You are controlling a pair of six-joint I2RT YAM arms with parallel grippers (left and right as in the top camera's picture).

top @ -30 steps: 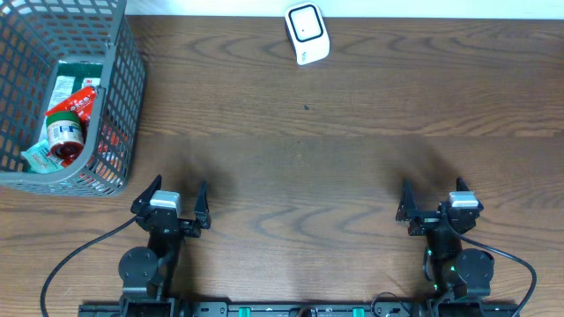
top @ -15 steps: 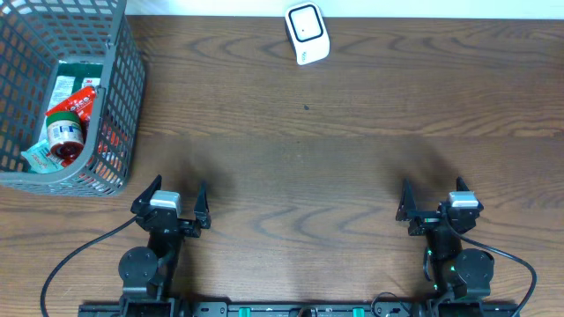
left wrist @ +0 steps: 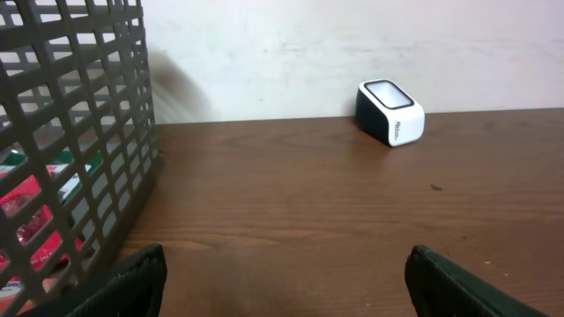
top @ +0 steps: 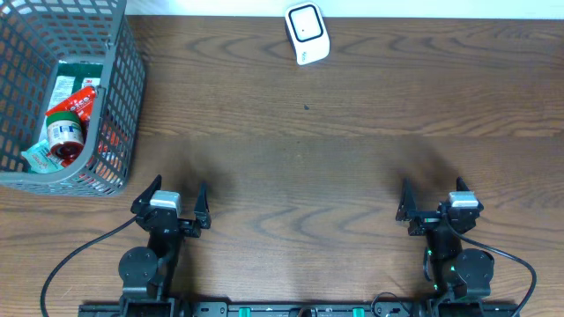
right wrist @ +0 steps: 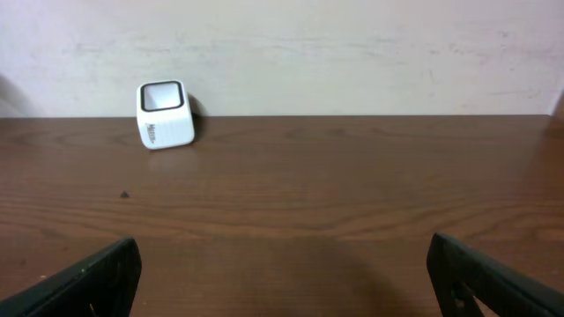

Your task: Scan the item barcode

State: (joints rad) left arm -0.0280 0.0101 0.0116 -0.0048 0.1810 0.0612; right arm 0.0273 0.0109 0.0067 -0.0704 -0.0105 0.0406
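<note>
A white barcode scanner (top: 307, 33) with a dark window stands at the far middle of the table; it also shows as the scanner (left wrist: 390, 112) in the left wrist view and the scanner (right wrist: 165, 114) in the right wrist view. Grocery items (top: 66, 123), red, green and white packs, lie inside the grey basket (top: 119, 106) at the far left. My left gripper (top: 173, 199) rests open at the near left, empty, beside the basket's near corner. My right gripper (top: 433, 204) rests open at the near right, empty.
The basket wall (left wrist: 70, 150) stands close on the left of the left gripper's fingers (left wrist: 132, 282). A pale wall (right wrist: 291, 53) bounds the table's far edge. Black cables (top: 79, 255) trail from both grippers at the near edge.
</note>
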